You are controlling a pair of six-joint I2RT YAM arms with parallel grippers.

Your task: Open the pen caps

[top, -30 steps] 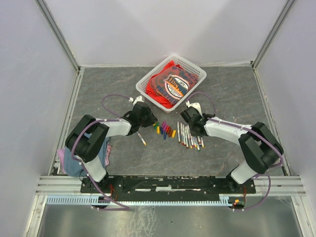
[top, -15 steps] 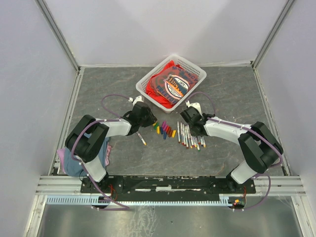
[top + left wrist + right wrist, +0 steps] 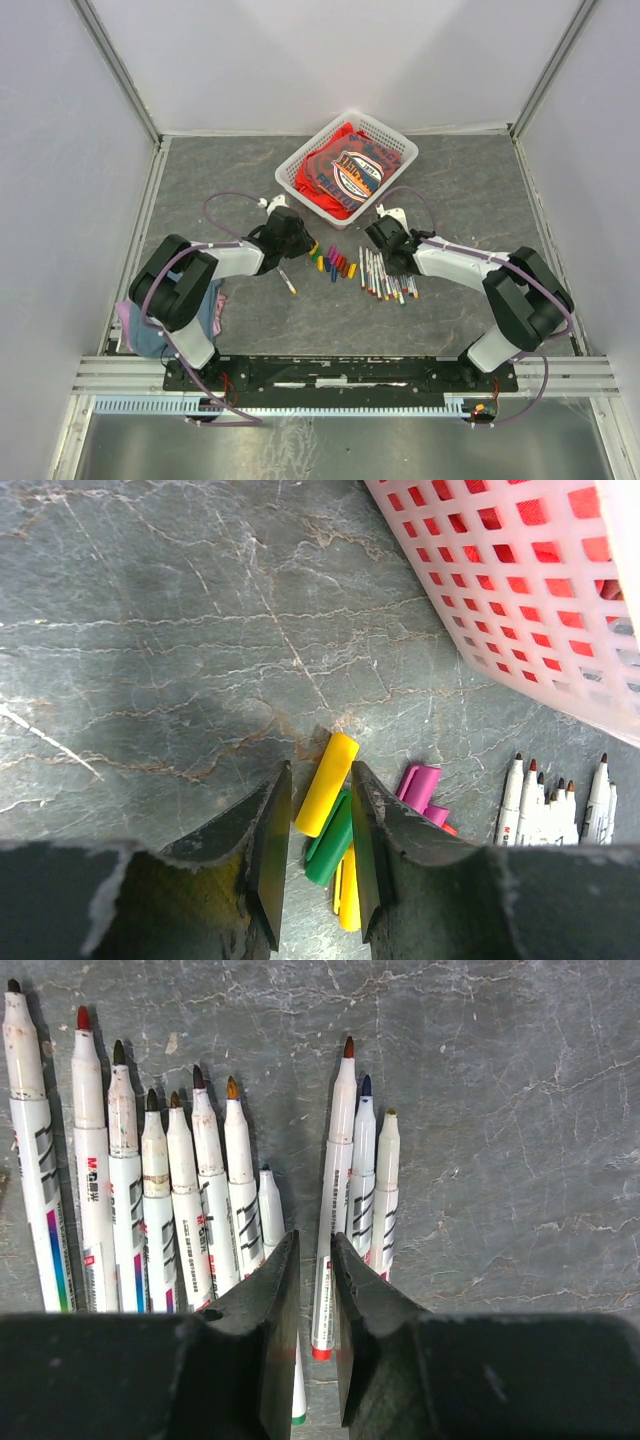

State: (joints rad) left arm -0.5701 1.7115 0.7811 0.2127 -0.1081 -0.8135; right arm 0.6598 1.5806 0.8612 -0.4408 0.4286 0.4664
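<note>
Pen caps (image 3: 335, 264) lie in a small coloured cluster at the middle of the top view, just left of the row of uncapped pens (image 3: 385, 275) and below the white basket (image 3: 290, 172). All the caps I can see are already off, and the pen tips in the right wrist view are bare.

Little has changed over the last second. The left gripper (image 3: 320, 775) has eased slightly toward the upper left of the top view, and a yellow cap (image 3: 327, 770) now shows clear beside its nose. Its jaws stand partly apart and hold nothing. The yellow cap and a green cap (image 3: 330, 838) lie on the table (image 3: 150, 630) in the gap between them, with pink caps (image 3: 420, 783) just to the right.

The right gripper (image 3: 314, 1245) has barely moved. Its jaws are open only a narrow slot, hovering over the white barrels, with one pen (image 3: 335, 1200) running down into the gap. I see no grip on it.

One more pen (image 3: 287, 281) lies apart at the lower left of the cluster. Judging by its distance from the row, it may be the last one left to sort, so the task looks close to done.
</note>
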